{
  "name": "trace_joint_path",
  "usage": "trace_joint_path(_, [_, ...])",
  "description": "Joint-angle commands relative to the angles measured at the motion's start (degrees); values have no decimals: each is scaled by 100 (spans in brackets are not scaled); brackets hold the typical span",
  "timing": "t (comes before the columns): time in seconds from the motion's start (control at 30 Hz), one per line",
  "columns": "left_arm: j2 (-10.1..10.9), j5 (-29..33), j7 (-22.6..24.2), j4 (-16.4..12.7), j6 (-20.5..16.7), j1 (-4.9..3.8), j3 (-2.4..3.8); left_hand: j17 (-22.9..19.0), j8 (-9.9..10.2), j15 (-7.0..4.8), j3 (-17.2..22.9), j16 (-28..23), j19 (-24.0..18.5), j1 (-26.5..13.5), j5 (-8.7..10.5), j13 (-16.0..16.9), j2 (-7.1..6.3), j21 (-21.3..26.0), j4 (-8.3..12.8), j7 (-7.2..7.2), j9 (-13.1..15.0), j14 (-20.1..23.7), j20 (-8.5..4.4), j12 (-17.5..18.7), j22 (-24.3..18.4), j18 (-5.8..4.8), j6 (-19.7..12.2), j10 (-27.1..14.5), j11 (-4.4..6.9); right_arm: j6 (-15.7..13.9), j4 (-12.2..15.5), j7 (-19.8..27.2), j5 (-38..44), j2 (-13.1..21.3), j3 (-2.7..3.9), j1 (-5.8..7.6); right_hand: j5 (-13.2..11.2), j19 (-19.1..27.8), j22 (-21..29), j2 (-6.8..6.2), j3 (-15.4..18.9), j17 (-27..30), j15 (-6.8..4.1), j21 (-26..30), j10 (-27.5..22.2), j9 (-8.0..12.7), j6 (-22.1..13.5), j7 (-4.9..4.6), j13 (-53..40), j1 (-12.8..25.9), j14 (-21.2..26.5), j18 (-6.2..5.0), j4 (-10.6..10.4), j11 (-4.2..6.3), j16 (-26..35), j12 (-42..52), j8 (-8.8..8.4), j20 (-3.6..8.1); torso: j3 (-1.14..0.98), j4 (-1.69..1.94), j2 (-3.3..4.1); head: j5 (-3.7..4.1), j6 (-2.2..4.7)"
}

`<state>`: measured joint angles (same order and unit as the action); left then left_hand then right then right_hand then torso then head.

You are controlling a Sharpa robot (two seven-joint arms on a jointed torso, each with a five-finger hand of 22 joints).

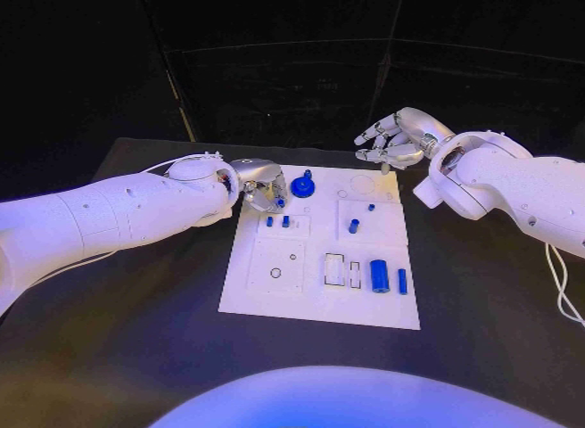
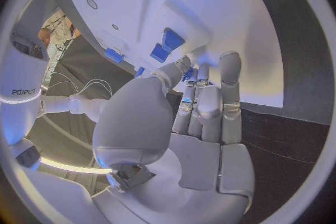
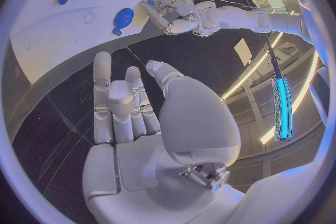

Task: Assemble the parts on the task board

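On the white task board at the middle of the frame, several blue parts already stand in place: a round gear at the upper left, small pegs below it, and two cylinders lower right. Some outlined slots look unfilled, so I judge the assembly partly done. The left robot hand reaches over the pegs; whether it grips one I cannot tell. The right robot hand hovers at the board's upper right corner, fingers apart, holding nothing above the desk.

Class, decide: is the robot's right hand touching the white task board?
Apart. In the head view the right hand hangs open beyond the task board's far edge; the right wrist view shows black table between them.
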<state>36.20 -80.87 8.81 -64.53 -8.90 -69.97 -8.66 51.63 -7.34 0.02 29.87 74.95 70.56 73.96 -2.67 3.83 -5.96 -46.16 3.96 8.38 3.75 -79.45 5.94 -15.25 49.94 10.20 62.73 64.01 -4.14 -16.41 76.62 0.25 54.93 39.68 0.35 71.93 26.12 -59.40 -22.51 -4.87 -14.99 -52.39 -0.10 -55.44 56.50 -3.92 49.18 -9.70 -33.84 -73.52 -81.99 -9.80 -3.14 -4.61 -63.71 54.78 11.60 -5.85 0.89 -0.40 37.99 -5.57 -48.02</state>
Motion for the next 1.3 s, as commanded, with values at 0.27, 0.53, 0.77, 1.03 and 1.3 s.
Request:
trace_joint_path(0.27, [-3, -25, 102, -20, 88, 20, -18, 45, 24, -16, -5, 34, 89, 78, -14, 33, 28, -237, 44, -21, 16, -9, -12, -13, 242, -104, 38, 142, -16, -54, 0, 63, -16, -4, 4, 10, 17, -49, 8, 8, -2, -9, -16, 22, -3, -9, 23, 8, 6, -54, -10, -78, -42, 28, -11, 36, 20, -4, 1, -1, -2, -6, -6])
trace_joint_path(0.53, [-3, -24, 125, -14, 70, 22, -18, 117, 25, -26, -11, 73, 125, 82, -14, 39, 30, -302, 48, -29, 18, -44, -18, -21, 302, -114, 58, 180, -5, -53, 3, 61, -16, -1, 4, 10, 17, -49, 8, 8, -2, -9, -16, 22, -3, -9, 23, 8, 6, -54, -10, -78, -42, 28, -11, 36, 20, -4, -3, -2, -2, -5, -4])
trace_joint_path(0.77, [-10, -24, 87, 6, 107, 24, -18, 112, 34, -28, -17, 74, 116, 78, -14, 38, 23, -278, 48, -25, 16, -46, -21, -18, 282, -108, 50, 184, -6, -51, 5, 61, -16, 1, 4, 10, 17, -49, 8, 8, -2, -9, -16, 22, -3, -9, 23, 8, 6, -54, -10, -78, -42, 28, -11, 36, 20, -4, -5, -3, 0, -1, 1])
trace_joint_path(1.03, [-15, -24, 65, 15, 106, 25, -18, 112, 68, -23, -31, 78, 101, 62, -13, 33, 10, -245, 43, -12, 6, -47, -23, 3, 258, -103, 16, 170, -16, -50, 3, 59, -16, -3, 4, 10, 17, -49, 8, 8, -2, -9, -16, 22, -3, -9, 23, 8, 6, -54, -10, -78, -42, 28, -11, 36, 20, -4, 1, 1, 1, 2, -1])
trace_joint_path(1.3, [-16, -24, 61, 18, 97, 25, -18, 98, 140, -13, -40, 78, 92, 51, -13, 31, -3, -236, 38, 10, -7, -41, -19, 25, 263, -104, -68, 170, -29, -50, -3, 62, -16, -8, 4, 10, 17, -49, 8, 8, -2, -9, -16, 22, -3, -9, 23, 8, 6, -54, -10, -78, -42, 28, -11, 36, 20, -4, 1, 1, -1, 0, -3])
